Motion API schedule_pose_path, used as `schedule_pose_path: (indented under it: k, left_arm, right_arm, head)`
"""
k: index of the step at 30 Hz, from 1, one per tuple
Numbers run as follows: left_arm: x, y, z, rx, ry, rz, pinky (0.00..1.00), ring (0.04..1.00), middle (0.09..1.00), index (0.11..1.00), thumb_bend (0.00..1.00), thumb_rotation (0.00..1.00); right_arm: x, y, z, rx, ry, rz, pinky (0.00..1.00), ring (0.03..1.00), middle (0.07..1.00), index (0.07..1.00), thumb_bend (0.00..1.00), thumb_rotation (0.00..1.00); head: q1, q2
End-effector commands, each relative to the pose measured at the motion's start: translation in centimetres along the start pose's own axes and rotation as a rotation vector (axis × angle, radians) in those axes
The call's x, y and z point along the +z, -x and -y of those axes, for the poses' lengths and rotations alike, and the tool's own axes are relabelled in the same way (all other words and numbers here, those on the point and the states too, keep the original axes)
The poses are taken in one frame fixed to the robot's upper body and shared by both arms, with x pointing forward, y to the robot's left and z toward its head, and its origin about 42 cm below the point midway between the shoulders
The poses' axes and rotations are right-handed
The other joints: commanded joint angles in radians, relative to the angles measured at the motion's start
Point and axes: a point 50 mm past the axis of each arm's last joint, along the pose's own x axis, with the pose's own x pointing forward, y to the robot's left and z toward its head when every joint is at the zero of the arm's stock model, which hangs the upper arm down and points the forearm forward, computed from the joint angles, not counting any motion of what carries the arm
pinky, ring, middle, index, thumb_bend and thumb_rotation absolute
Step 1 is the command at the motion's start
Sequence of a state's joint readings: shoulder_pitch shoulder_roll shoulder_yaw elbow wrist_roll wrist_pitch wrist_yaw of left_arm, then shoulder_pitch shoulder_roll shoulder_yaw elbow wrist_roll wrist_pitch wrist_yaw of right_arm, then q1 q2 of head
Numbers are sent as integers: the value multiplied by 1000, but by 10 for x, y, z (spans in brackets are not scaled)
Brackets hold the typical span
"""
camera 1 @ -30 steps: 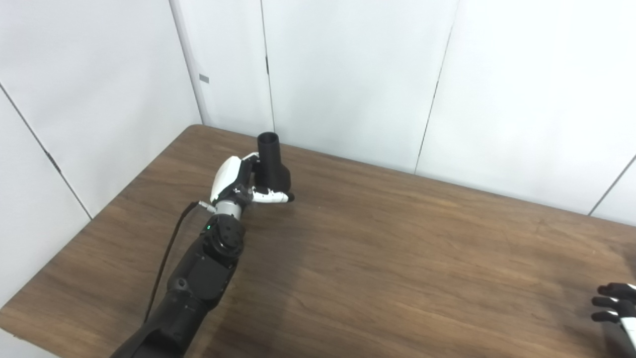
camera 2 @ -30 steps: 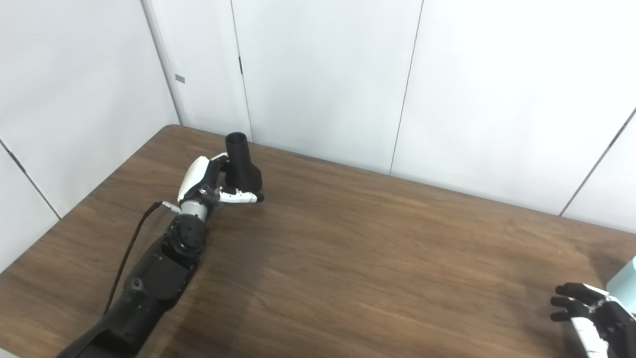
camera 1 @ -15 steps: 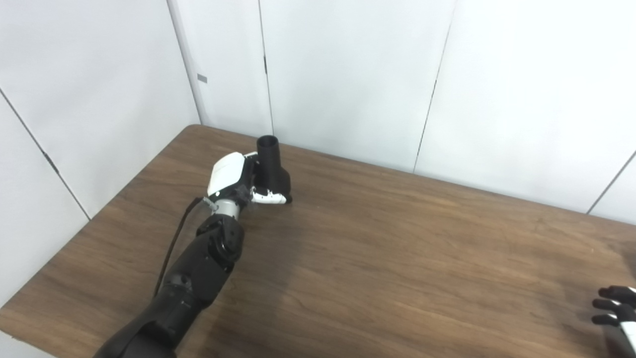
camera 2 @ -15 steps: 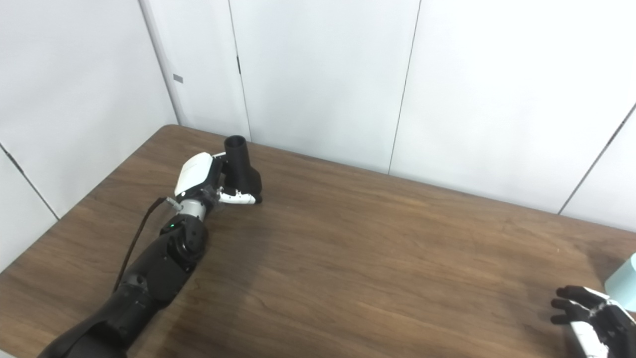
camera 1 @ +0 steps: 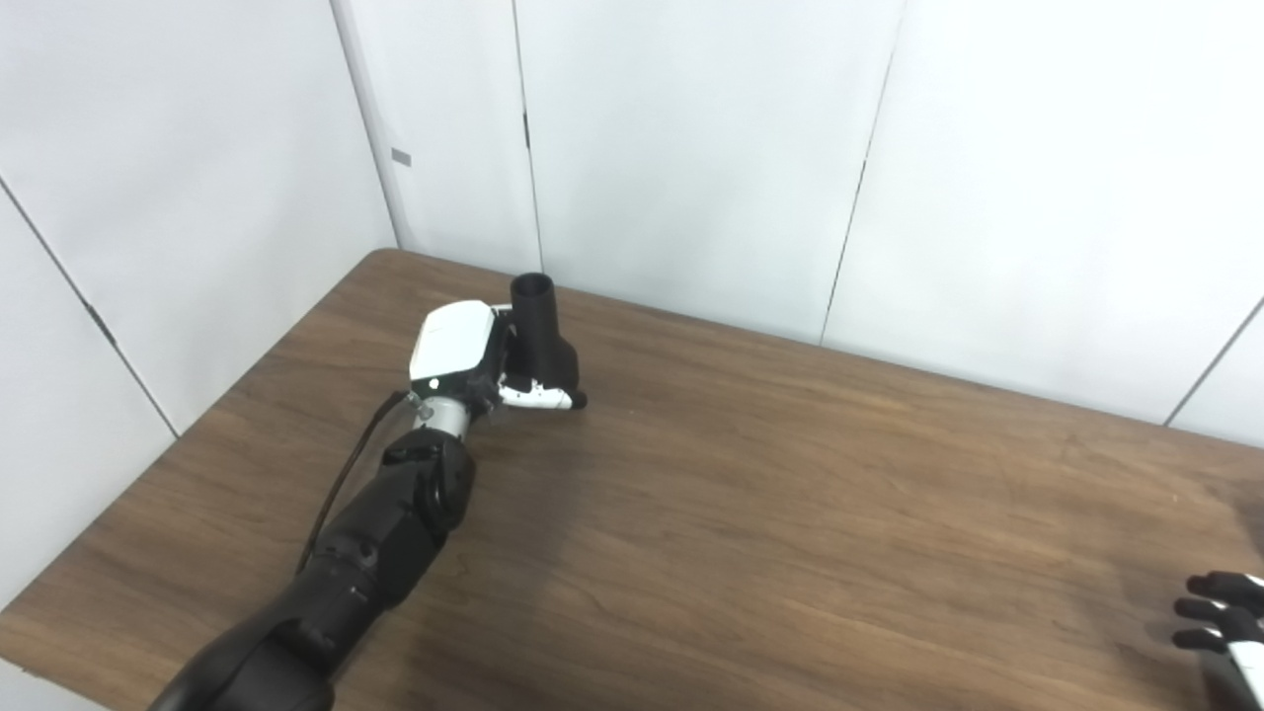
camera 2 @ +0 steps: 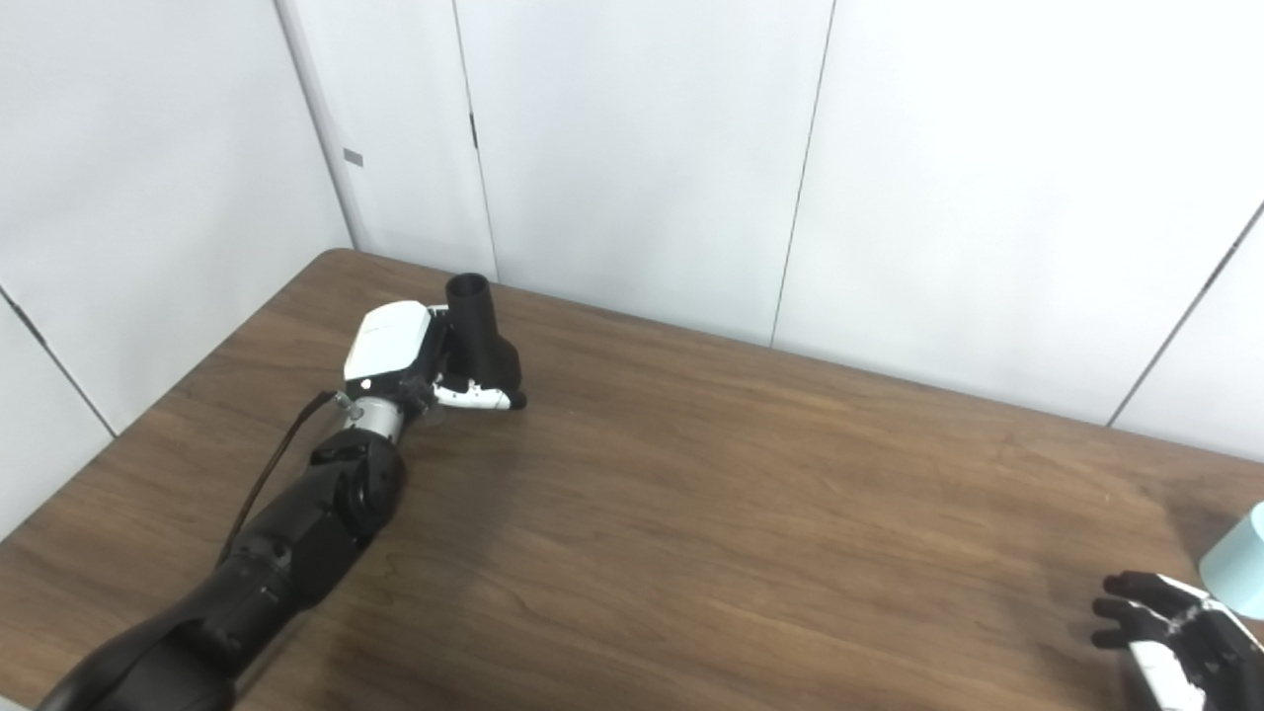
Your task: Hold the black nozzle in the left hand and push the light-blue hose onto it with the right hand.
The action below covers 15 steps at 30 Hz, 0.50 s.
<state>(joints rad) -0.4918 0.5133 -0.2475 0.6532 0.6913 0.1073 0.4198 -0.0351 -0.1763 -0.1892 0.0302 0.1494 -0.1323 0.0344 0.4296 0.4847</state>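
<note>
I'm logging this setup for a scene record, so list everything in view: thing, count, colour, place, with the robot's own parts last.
Black nozzle: one, black, far left part of the table, upright with its open end up, held in the left hand.
Light-blue hose: one, pale blue, only an end shows at the right edge of the right eye view, close to the right hand; not visible in the left eye view.
Table: one, dark brown wood grain, fills the lower part of both views.
Wall panels: white, behind the table and along its left side.
Left hand: one, white and black, closed on the nozzle.
Right hand: one, black and white, bottom right corner, fingers spread, holding nothing.
</note>
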Motion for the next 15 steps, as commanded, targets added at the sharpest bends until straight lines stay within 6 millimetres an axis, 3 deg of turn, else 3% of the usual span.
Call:
schedule_pose_path:
  k: [1, 10, 15]
  left_arm:
    - [-15, 11, 13, -66, -62, -7, 699, 509, 500, 468, 524, 0]
    - [-17, 23, 24, -67, -55, 24, 701, 512, 449, 500, 502, 0]
    - [-18, 31, 35, -39, -38, 62, 678, 452, 447, 520, 503, 0]
  right_arm:
    - [6, 0, -1, -7, -12, 36, 456, 584, 614, 574, 707, 523]
    - [6, 3, -4, -11, -30, 33, 445, 581, 613, 568, 737, 510]
    - [1, 0, -5, -3, -52, 40, 458, 593, 627, 580, 688, 492]
  head:
    - [-4, 1]
    - [-34, -18]
    - [-45, -41]
